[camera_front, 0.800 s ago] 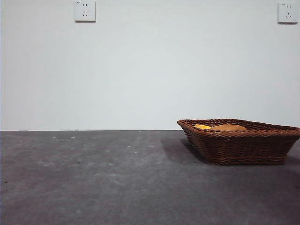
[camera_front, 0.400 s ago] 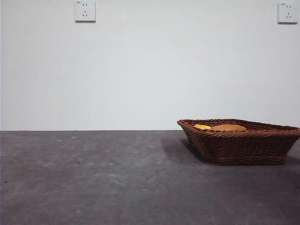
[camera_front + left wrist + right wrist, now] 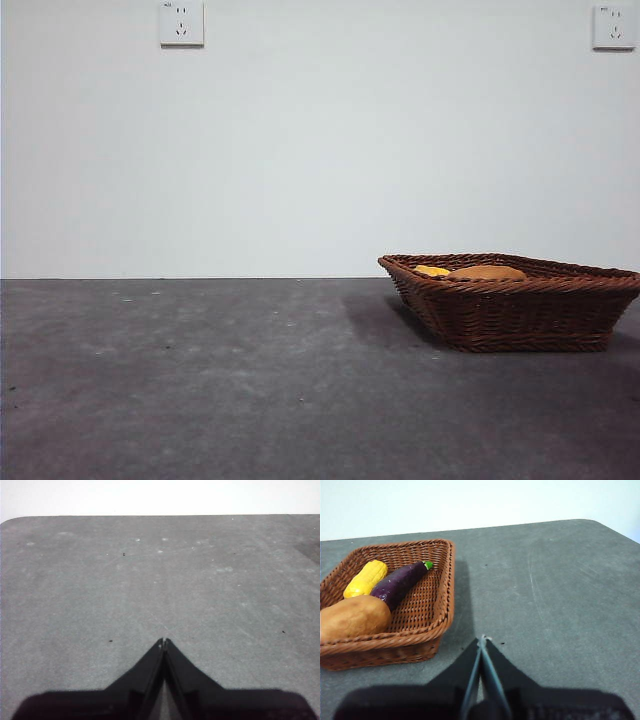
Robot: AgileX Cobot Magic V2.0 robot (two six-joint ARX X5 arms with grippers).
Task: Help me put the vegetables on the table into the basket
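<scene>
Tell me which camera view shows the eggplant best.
The right wrist view: the eggplant lies whole in the basket, between corn and potato. In the front view the basket's wall hides it; the left wrist view shows only table.

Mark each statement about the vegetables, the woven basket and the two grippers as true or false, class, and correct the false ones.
1. The bumpy yellow corn cob lies inside the shallow brown woven wicker basket. True.
2. The glossy dark purple eggplant with the green stem lies on the dark grey stone-like table beside the basket. False: it lies in the basket, between the corn cob and the round brown potato.
3. The right gripper is shut and holds nothing. True.
4. The left gripper grips the potato. False: it is shut on nothing, above bare table.
5. The front view shows an arm reaching into the basket. False: no arm appears there.
</scene>
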